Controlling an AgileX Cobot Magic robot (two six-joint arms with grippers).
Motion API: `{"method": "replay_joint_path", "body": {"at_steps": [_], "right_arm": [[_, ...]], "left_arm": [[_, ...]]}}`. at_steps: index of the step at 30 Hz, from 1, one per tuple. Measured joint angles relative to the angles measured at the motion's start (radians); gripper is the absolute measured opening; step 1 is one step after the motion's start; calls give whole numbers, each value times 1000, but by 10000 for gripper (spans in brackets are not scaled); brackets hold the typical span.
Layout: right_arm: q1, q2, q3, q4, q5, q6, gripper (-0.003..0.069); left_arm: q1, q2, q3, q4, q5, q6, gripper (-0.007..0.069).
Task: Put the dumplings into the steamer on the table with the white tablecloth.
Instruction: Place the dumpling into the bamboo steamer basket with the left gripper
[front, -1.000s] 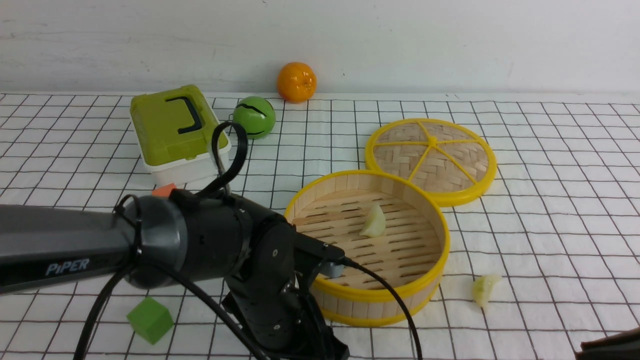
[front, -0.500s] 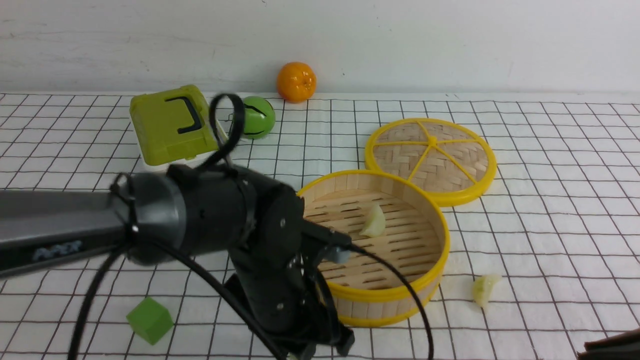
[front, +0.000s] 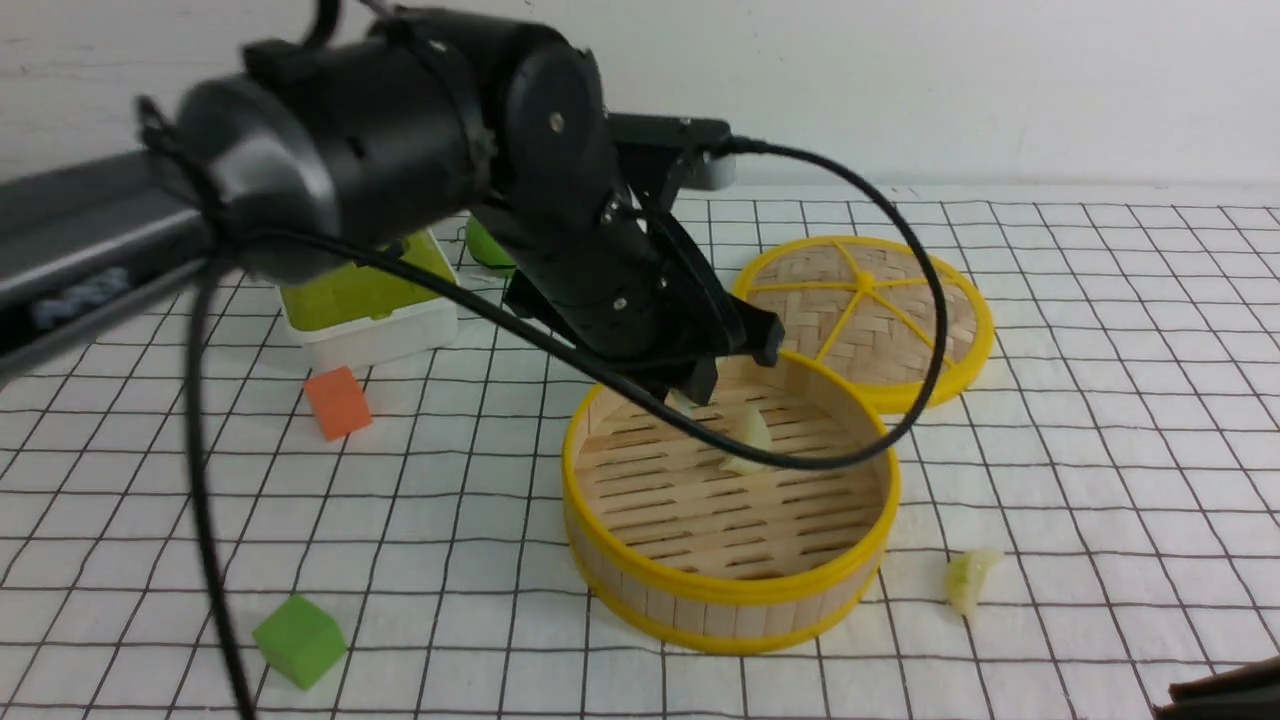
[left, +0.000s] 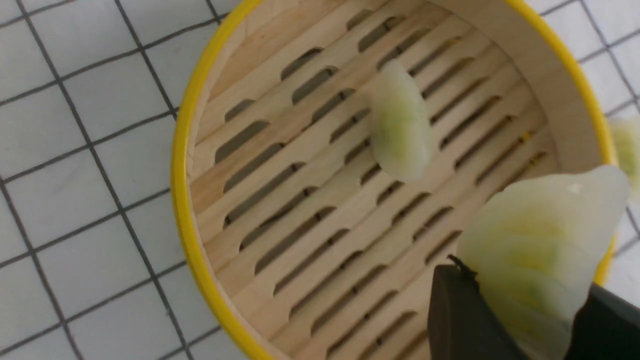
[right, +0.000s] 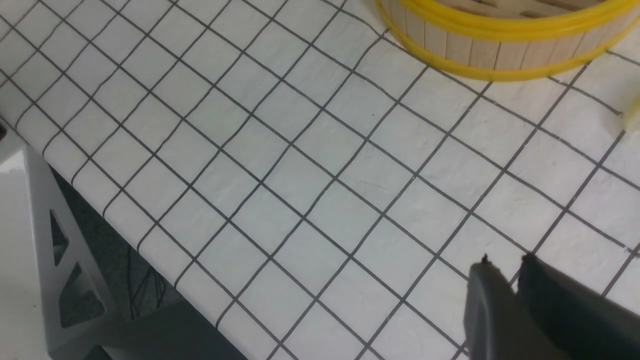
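The round bamboo steamer (front: 730, 590) stands on the white grid tablecloth (front: 1100, 400). One pale dumpling (front: 748, 440) lies on its slatted floor. A second dumpling (front: 970, 578) lies on the cloth to the steamer's right. My left gripper (front: 700, 385) hangs over the steamer's far side. In the left wrist view this gripper (left: 520, 300) is shut on a third dumpling (left: 545, 225) above the steamer (left: 185, 200), near the lying dumpling (left: 400, 135). My right gripper (right: 505, 270) is partly open and empty, low over the cloth near the steamer's wall (right: 500, 55).
The flat woven lid (front: 865, 315) lies behind the steamer on the right. A green lidded box (front: 360, 290) and a green ball (front: 485, 250) sit at the back left. An orange cube (front: 338, 402) and a green cube (front: 300, 640) lie left. The table's front edge (right: 125, 225) is near.
My left arm has risen from low in front of the steamer and swung up and over it. It now hides the orange at the back. The right arm has not moved.
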Motion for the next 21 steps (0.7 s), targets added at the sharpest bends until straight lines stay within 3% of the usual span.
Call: {"method": "replay_joint_path", "body": {"at_steps": [12, 19, 21], "right_arm": [[0, 0, 0, -9, 29, 0, 92], [0, 0, 0, -16, 32, 0, 101], [0, 0, 0, -23, 27, 0, 104]], "left_arm": [[0, 239, -131, 112, -13, -146, 192], [0, 242, -135, 156, 9, -160, 392], [0, 241, -137, 164, 24, -160, 415]]}}
